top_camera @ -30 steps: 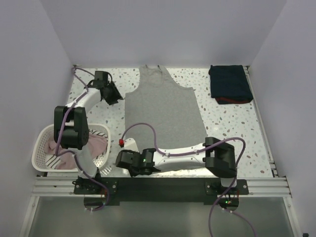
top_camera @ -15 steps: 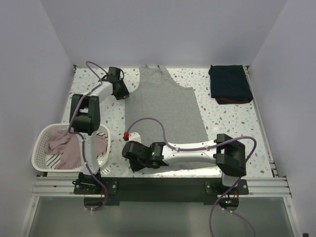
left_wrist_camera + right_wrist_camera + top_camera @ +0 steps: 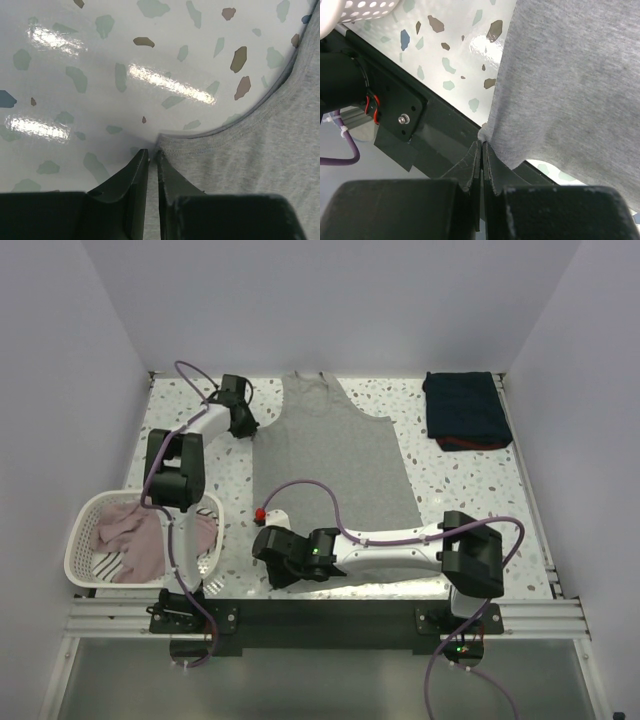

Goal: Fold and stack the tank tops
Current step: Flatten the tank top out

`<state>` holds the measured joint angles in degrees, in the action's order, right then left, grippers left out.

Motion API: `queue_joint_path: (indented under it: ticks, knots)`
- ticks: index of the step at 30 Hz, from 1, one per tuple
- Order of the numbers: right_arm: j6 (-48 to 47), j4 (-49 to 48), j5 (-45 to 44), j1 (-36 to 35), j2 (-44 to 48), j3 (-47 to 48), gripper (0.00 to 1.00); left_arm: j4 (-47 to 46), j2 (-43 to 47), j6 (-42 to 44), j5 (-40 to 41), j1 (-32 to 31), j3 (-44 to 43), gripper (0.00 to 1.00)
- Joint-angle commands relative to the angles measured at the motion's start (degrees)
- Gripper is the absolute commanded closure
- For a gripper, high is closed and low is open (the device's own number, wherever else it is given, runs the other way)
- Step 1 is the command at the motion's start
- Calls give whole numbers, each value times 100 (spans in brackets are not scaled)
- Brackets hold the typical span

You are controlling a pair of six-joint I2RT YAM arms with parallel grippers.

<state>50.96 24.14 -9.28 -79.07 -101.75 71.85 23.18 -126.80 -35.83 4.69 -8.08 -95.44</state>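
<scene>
Tank tops get folded one at a time, and the grey tank top (image 3: 260, 150) now has its side corner right at the tips of the left gripper (image 3: 152, 152). Those fingers were wide a moment ago. They have squeezed nearly together, with only a thin slit left, and I cannot tell if they have caught the cloth yet. That arm also came down from close by to reach this corner. The right gripper (image 3: 481, 142) is pinched tight on the bottom corner of the same side. The top lies flat in the middle. With both hands on one edge, the fold looks ready to start. A navy top (image 3: 465, 410) sits folded far right, and pink tops (image 3: 130, 540) wait in the basket (image 3: 72, 550).
</scene>
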Motion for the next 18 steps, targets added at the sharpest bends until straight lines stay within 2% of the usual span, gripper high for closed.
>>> queue_joint_path:
  ticks: [1, 3, 5, 7, 18]
  knots:
    - [54, -147, 84, 14, 323, 13, 100, -147, -178, 77, 67, -36, -186, 86]
    - [55, -129, 75, 23, 341, 4, 100, -208, -178, 68, -20, -36, -177, 89]
    - [63, -111, 67, 23, 349, -5, 100, -235, -161, 42, -82, -45, -168, 96]
    - [72, -94, 58, 23, 358, -14, 100, -305, -143, 15, -100, -54, -159, 100]
    - [54, -190, 233, -73, 201, 258, 100, -95, 472, -248, 594, 86, -159, 100]
